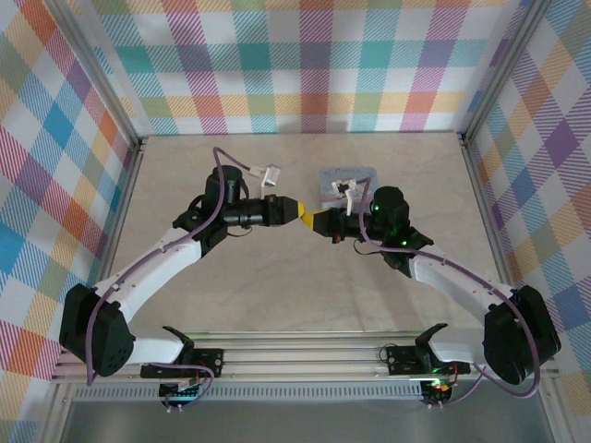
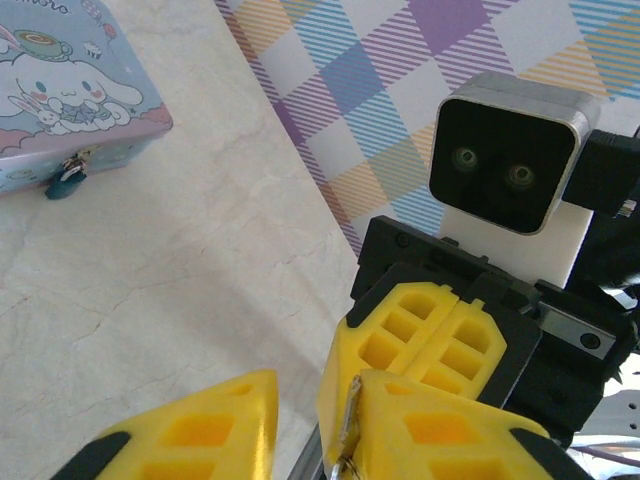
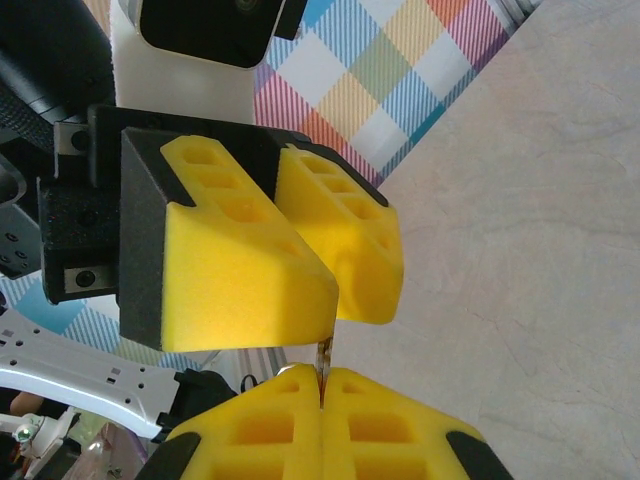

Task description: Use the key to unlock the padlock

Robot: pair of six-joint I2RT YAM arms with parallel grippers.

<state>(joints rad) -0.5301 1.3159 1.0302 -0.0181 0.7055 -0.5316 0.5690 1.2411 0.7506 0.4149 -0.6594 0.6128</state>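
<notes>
A thin metal key [image 3: 322,352] sticks up from my right gripper [image 3: 322,378], which is shut on it. Both grippers meet tip to tip above the table's middle: the left gripper [image 1: 297,211] and the right gripper [image 1: 323,222]. In the left wrist view, the key [image 2: 349,420] lies against one of the left gripper's [image 2: 315,400] yellow fingers [image 2: 450,430]; the other finger stands apart from it, so the jaws are open around the key. The tiny dark padlock [image 2: 68,182] hangs on the front of the pale blue cartoon tin [image 2: 70,90], far from both grippers.
The tin [image 1: 346,183] lies just behind the right wrist. A checked cloth wall [image 2: 400,80] and metal frame rails surround the marble-look table [image 1: 231,305].
</notes>
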